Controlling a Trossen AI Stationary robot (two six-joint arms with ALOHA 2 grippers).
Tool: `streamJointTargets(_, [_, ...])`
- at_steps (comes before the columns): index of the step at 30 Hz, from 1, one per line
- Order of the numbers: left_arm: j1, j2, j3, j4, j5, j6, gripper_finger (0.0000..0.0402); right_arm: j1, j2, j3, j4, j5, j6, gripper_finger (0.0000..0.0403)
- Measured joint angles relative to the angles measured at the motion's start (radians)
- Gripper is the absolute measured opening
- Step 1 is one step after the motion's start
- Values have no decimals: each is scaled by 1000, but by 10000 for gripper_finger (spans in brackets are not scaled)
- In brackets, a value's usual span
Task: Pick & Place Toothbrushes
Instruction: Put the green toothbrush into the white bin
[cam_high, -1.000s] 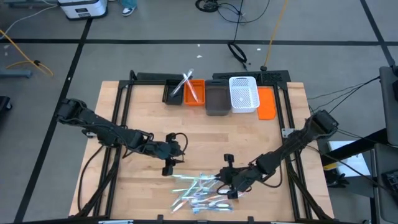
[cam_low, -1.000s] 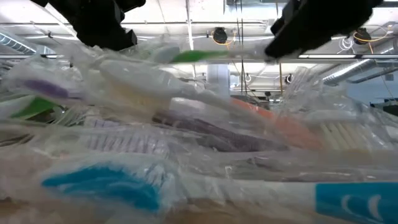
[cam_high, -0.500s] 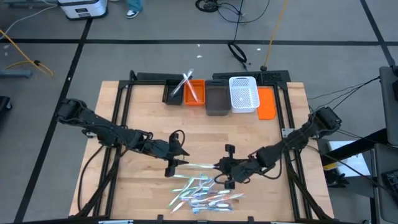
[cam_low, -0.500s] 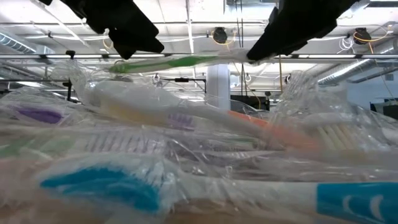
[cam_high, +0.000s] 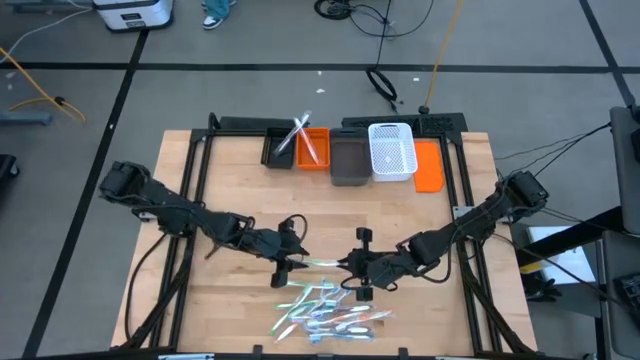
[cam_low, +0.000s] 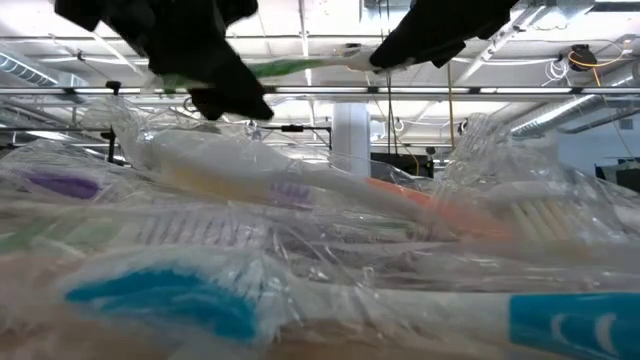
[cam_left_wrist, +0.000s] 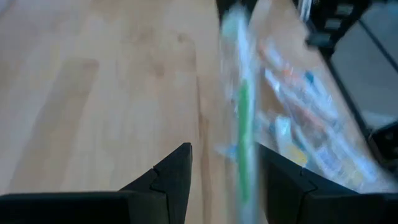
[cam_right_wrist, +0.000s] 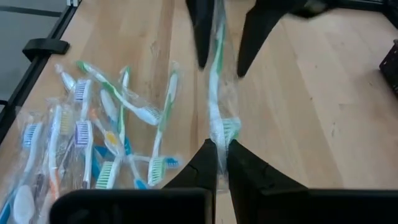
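Right tool (cam_right_wrist: 216, 163) pinches the bristle end of a wrapped green brush (cam_high: 322, 263), lifted clear of the pile (cam_high: 325, 313) that sits near the front edge of the surface (cam_high: 230, 180), about mid-width. Half a second ago the left tool (cam_high: 288, 267) was a bit further left; it has now closed in so its spread fingers (cam_left_wrist: 165, 180) straddle the handle end of the brush, not yet squeezed as far as I can tell. Right tool has also drifted left and away from the front edge with the brush, so the two tools now meet above the pile's back side. Reads as a handover: right picked, left is about to take. In the low view the brush spans between both tools, roughly level. Next step likely left closes, right lets go, left carries to the bins (cam_high: 312, 148) at the back edge, where a couple of brushes already sit. Risk: slippery wrapper, thin handle, could twist on transfer.
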Motion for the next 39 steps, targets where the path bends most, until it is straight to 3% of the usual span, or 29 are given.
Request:
streamJointTargets(7, [27, 43, -1, 26, 38, -77, 145, -5, 0, 1, -2, 0, 4, 10])
streamJointTargets(14, [44, 42, 0, 32, 91, -72, 14, -6, 0, 1, -8, 6, 3, 19])
streamJointTargets(26, [21, 41, 1, 40, 34, -69, 4, -6, -46, 0, -18, 9, -60, 61])
streamJointTargets(33, [-13, -48, 0, -38, -108, -31, 2, -4, -145, 1, -100, 1, -31, 98])
streamJointTargets(39, [-54, -163, 0, -52, -243, 41, 2, -3, -178, 1, -88, 2, -34, 106])
